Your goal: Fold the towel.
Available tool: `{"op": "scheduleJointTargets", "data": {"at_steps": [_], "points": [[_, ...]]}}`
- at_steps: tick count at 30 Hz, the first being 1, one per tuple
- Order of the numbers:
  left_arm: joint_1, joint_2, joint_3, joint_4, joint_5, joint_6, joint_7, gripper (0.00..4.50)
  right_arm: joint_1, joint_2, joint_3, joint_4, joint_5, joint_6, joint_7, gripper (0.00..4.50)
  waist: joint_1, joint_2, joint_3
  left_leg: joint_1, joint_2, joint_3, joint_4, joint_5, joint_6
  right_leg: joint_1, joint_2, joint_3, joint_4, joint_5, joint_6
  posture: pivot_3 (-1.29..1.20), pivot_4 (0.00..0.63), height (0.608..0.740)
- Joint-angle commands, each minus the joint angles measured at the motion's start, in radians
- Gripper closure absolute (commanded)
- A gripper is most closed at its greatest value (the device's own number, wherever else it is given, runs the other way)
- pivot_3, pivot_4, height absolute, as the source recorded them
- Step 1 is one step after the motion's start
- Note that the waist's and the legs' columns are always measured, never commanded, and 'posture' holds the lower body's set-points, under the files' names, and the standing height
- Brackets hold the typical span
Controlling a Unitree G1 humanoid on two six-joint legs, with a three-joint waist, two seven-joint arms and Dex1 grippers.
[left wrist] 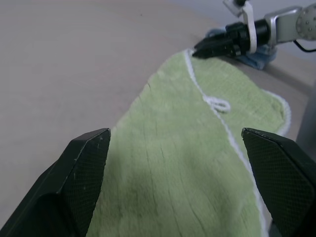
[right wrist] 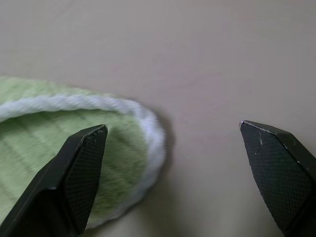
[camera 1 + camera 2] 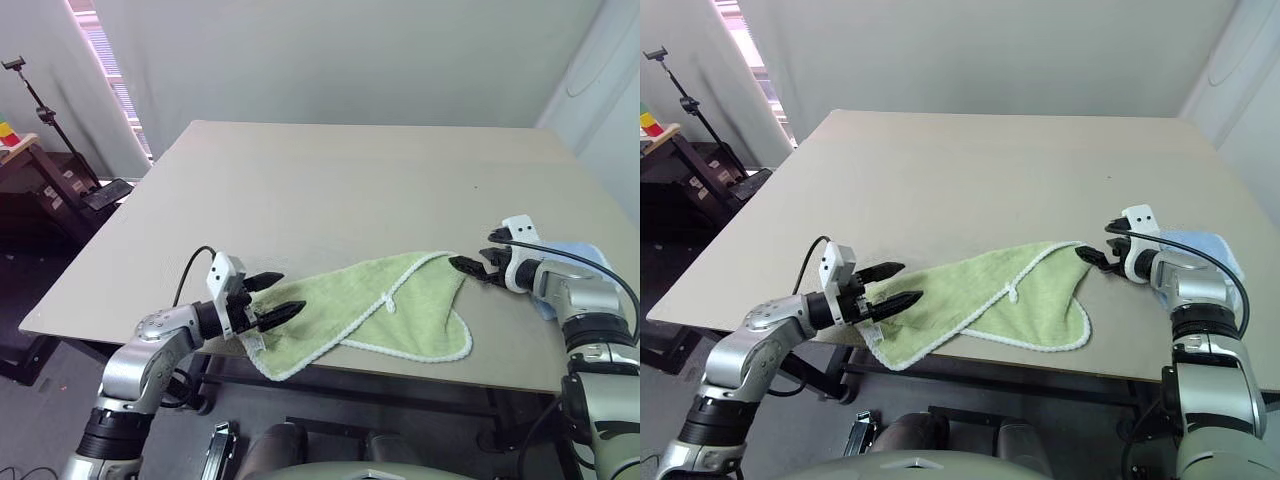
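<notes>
Both grippers have their jaws spread wide and hold nothing. Between them on the table (image 3: 330,170) lies the towel (image 3: 375,310), light green terry with white edging and a small white loop, partly folded. The left gripper (image 3: 278,300) hovers at its near corner and the right gripper (image 3: 468,268) points at its far rounded corner.

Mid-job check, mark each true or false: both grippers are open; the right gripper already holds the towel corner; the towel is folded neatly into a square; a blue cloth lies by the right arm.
1. Both the left gripper and the right gripper are open: true.
2. The right gripper holds the towel corner: false, its open fingers only straddle the corner.
3. The towel is a neat square: false, it lies loosely doubled over, irregular.
4. A light blue cloth lies by the right arm: true.
</notes>
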Motion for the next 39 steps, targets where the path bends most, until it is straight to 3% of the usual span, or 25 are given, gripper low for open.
{"op": "scheduleJointTargets", "data": {"at_steps": [1, 6, 10, 19, 28, 39], "points": [[-0.021, -0.001, 0.002, 0.009, 0.025, -0.044, 0.0, 0.0, -0.05, 0.017, 0.03, 0.002, -0.029, -0.037, 0.023, 0.03, -0.001, 0.0, 0.0, 0.0, 0.0, 0.0, 0.0, 0.0, 0.0, 0.0, 0.0, 0.0, 0.0, 0.0, 0.0, 0.0, 0.0, 0.74], [-0.031, 0.003, 0.017, 0.004, 0.025, -0.049, 0.004, 0.0, -0.057, 0.035, 0.081, 0.002, -0.075, -0.06, 0.048, 0.03, 0.001, 0.0, 0.0, 0.0, 0.0, 0.0, 0.0, 0.0, 0.0, -0.001, 0.0, 0.0, 0.0, 0.0, 0.0, 0.0, 0.0, 0.74], [-0.034, 0.013, 0.018, 0.01, 0.036, -0.059, 0.003, 0.0, -0.052, 0.047, 0.103, -0.006, -0.098, -0.061, 0.05, 1.22, 0.001, -0.001, 0.0, 0.0, 0.0, 0.0, 0.0, 0.0, 0.0, -0.001, 0.0, 0.0, 0.0, 0.0, 0.001, 0.0, 0.0, 0.74], [-0.041, 0.024, 0.033, 0.026, 0.044, -0.065, 0.001, 0.0, -0.043, 0.03, 0.102, 0.002, -0.123, -0.082, 0.023, 4.46, 0.005, -0.003, -0.002, 0.001, 0.0, 0.0, 0.001, 0.0, 0.0, 0.0, 0.0, 0.0, 0.0, -0.001, -0.001, 0.0, 0.0, 0.74], [-0.006, 0.067, 0.073, -0.038, 0.001, -0.023, -0.014, 0.0, -0.065, 0.034, 0.021, -0.09, -0.073, -0.075, -0.059, 4.46, 0.005, -0.003, -0.002, 0.0, 0.0, 0.0, 0.0, 0.0, 0.0, -0.002, 0.0, 0.001, -0.001, 0.0, -0.001, 0.0, 0.0, 0.74], [0.026, 0.159, 0.018, -0.257, -0.023, 0.025, -0.067, 0.0, -0.206, 0.096, -0.056, -0.127, -0.043, -0.063, -0.259, 4.46, 0.006, -0.002, -0.001, 0.0, 0.0, 0.001, -0.001, 0.0, 0.0, -0.002, 0.0, 0.002, -0.002, 0.0, -0.001, 0.0, 0.0, 0.74]]}}
